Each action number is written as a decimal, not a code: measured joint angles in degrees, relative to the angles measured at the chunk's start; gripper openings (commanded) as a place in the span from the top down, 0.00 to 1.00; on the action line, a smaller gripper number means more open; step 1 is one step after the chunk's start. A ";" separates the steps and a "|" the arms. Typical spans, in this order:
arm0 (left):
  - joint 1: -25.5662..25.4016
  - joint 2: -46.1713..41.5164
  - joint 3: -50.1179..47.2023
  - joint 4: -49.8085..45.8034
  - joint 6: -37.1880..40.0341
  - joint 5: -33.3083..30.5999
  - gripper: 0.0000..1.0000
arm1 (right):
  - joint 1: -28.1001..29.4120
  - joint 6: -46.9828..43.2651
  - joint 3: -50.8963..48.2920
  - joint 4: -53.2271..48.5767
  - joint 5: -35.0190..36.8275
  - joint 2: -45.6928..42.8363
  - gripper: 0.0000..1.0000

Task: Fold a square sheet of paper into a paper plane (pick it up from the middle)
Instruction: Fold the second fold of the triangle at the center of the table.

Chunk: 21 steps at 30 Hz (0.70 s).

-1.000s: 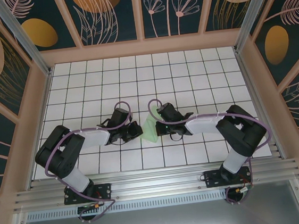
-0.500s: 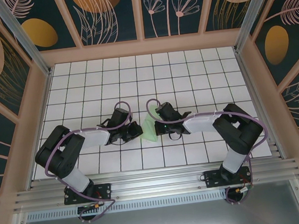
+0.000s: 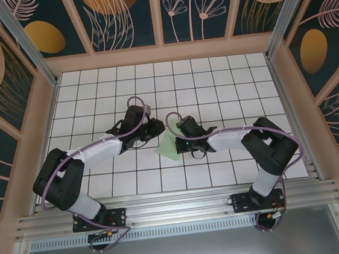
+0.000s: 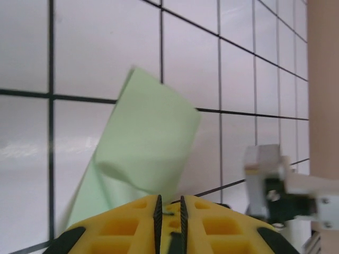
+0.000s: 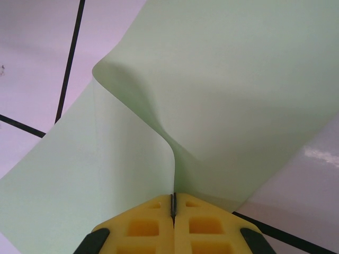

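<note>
left gripper [image 4: 169, 209] stretched forward, jaws slightly apart | right gripper [image 5: 172, 203] low, jaws clamped on paper [image 5: 222, 95]

Pale green sheet of paper [image 3: 168, 146], plain, doubled over in a soft curl, one bend raised off the white grid tiles [image 3: 214, 86]

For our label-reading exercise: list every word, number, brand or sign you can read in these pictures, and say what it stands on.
None can be read. The green sheet of paper is plain, the white tiles carry only black grid lines, and the wall panels show painted plants, no lettering.
</note>
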 measured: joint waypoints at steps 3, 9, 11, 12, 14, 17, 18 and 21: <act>-0.02 2.60 0.85 2.49 -1.53 2.14 0.84 | 0.00 0.02 -0.02 0.02 0.00 0.00 0.98; -0.02 7.76 0.22 6.97 -5.55 6.08 0.86 | 0.00 0.02 -0.26 0.61 0.00 0.00 0.98; -0.02 8.87 -0.13 9.05 -6.80 7.23 0.85 | 0.00 0.02 -0.28 0.68 0.00 0.00 0.98; -0.02 9.51 -0.15 9.97 -7.32 7.80 0.85 | 0.00 0.02 -0.28 0.70 -0.02 0.00 0.98; -0.02 10.64 -0.15 11.52 -8.07 8.72 0.86 | 0.00 0.02 -0.39 0.85 -0.02 0.00 0.98; -0.02 11.87 -0.15 12.50 -8.70 9.49 0.86 | 0.00 0.02 -0.39 0.87 -0.02 0.00 0.98; -0.02 12.11 -0.15 12.52 -8.90 9.60 0.86 | 0.00 0.02 -0.39 0.87 -0.02 0.00 0.98; 0.00 12.90 -0.15 12.85 -8.94 9.75 0.86 | 0.00 0.02 -0.39 0.87 -0.02 0.00 0.98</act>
